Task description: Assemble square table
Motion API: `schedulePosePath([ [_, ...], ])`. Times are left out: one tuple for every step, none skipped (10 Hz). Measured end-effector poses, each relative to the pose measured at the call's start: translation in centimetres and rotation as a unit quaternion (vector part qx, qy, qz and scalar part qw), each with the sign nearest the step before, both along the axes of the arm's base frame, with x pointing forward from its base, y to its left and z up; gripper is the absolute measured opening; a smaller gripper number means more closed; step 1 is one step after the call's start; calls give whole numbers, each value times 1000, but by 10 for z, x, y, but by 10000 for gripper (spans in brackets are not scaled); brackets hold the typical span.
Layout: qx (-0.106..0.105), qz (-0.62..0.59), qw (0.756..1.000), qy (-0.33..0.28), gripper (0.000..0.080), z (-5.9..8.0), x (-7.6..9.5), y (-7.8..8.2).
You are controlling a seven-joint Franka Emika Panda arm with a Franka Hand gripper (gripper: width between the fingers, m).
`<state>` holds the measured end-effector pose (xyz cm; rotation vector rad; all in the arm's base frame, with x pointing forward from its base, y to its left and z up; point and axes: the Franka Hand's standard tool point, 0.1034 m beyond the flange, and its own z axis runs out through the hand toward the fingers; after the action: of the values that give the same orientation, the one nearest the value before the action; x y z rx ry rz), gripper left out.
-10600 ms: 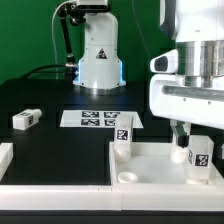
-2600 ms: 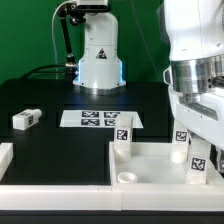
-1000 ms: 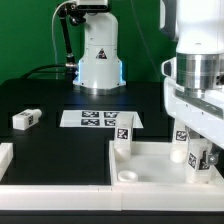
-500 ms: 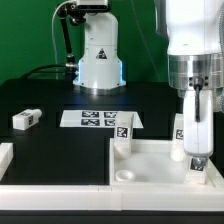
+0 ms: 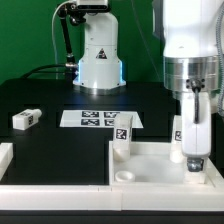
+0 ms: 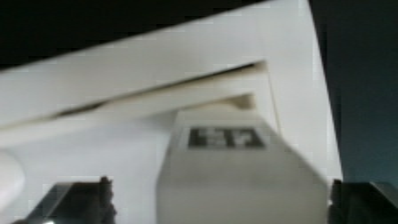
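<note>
The square table's white slab (image 5: 150,160) lies at the front of the exterior view's right, with a round socket (image 5: 127,176) at its near left corner. White tag-marked legs stand upright at its far corners (image 5: 122,133) (image 5: 181,133). A third leg (image 5: 195,165) stands in the near right corner. My gripper (image 5: 196,152) hangs straight down over that leg. In the wrist view the leg (image 6: 228,165) rises between the dark fingers (image 6: 80,200), with a gap on each side, so the gripper (image 6: 222,205) is open around it. The slab (image 6: 160,80) fills the background.
A loose leg block (image 5: 26,119) lies on the black table at the exterior view's left. The marker board (image 5: 95,118) lies behind the slab. White border bars (image 5: 5,155) (image 5: 60,190) run along the left and front. The robot's base (image 5: 98,50) stands at the back.
Over the last second my wrist turned above the near right leg, and the open jaws have moved down a little and narrowed slightly. The leg stays upright in its corner.
</note>
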<state>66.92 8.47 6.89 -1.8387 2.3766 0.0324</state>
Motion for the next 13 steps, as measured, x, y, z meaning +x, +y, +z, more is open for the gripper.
schedulePosePath([
  [-2, 26, 1000, -10, 636, 14, 0, -13],
  [-1, 40, 999, -21, 646, 26, 1, -28],
  [-3, 40, 999, -24, 646, 27, 2, -35],
  [-3, 42, 999, -23, 649, 24, 1, -32],
  [-3, 43, 999, -23, 649, 24, 1, -31],
  [-3, 43, 999, -22, 649, 24, 1, -31],
  [-3, 43, 999, -22, 649, 23, 0, -31],
  [-3, 43, 999, -22, 649, 23, 0, -31],
  [-8, 66, 997, -28, 649, 24, 0, -35],
  [-16, 98, 994, -45, 649, 27, -6, -51],
  [-24, 115, 992, -57, 649, 31, -24, -70],
  [-31, 165, 984, -59, 649, 38, -46, -91],
  [-36, 200, 977, -66, 649, 49, -53, -110],
])
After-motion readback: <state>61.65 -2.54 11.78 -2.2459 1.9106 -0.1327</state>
